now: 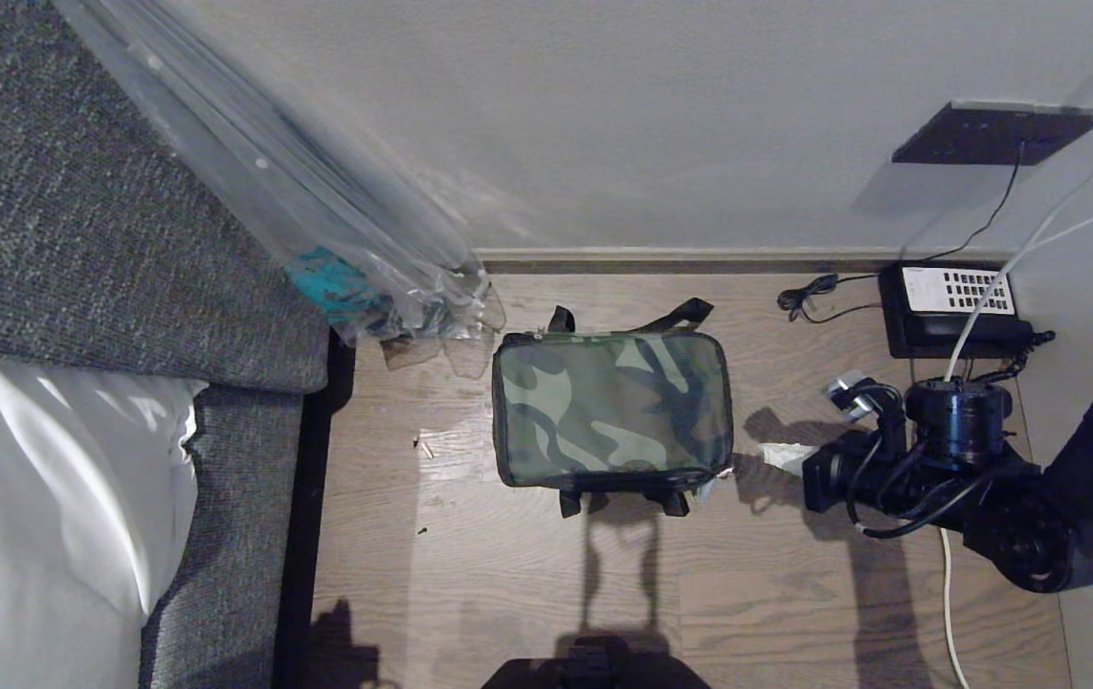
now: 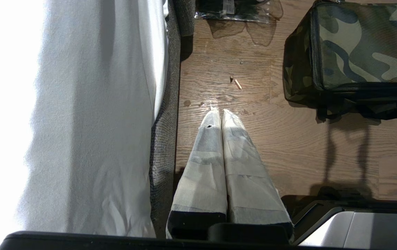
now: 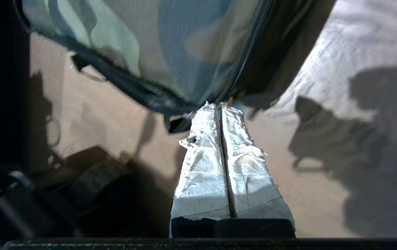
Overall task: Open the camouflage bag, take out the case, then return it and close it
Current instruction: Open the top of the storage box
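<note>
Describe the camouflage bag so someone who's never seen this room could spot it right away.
Look at the wood floor at the foot of the wall, right of the grey sofa. The camouflage bag lies flat there, zipped shut. Unlike the clear plastic-wrapped umbrella leaning beside it, it is boxy, with a green camouflage top and black straps.

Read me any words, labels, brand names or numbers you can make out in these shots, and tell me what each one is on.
No text can be read in any view.
Black device by the wall: its white label carries rows of dark marks, too small to read.
Camouflage bag: pattern only, no label or brand visible.
Plastic-wrapped item leaning by the sofa: no print legible.
</note>
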